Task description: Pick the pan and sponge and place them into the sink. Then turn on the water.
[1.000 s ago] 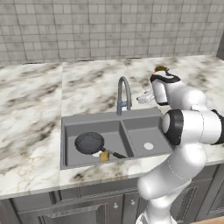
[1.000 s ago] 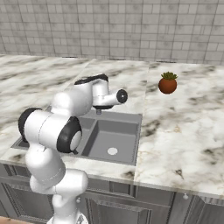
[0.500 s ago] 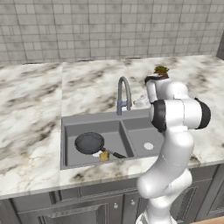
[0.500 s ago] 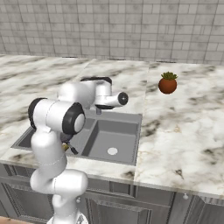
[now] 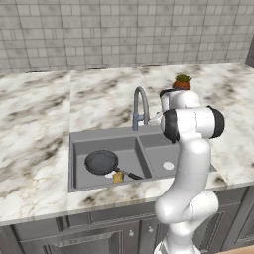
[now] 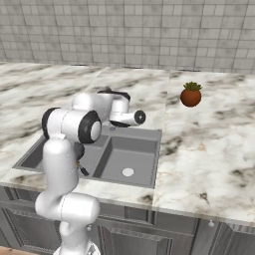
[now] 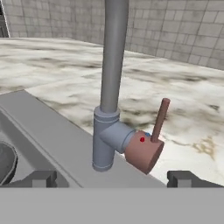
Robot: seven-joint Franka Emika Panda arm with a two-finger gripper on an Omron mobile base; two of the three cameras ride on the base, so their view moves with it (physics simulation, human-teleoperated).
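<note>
The two-finger gripper (image 7: 113,178) stands with its jaws wide apart and nothing between them, low over the back rim of the dark grey double-basin sink (image 5: 79,144). Just ahead of it rises the tall grey arched faucet (image 7: 113,65) with a reddish-brown lever handle (image 7: 154,131) (tilted upright), open marble counter (image 7: 192,109) beyond. Off to the hand's left, in the far basin, lie the small round black frying pan (image 5: 101,161) and, touching it, the tiny yellow sponge block (image 5: 118,176).
</note>
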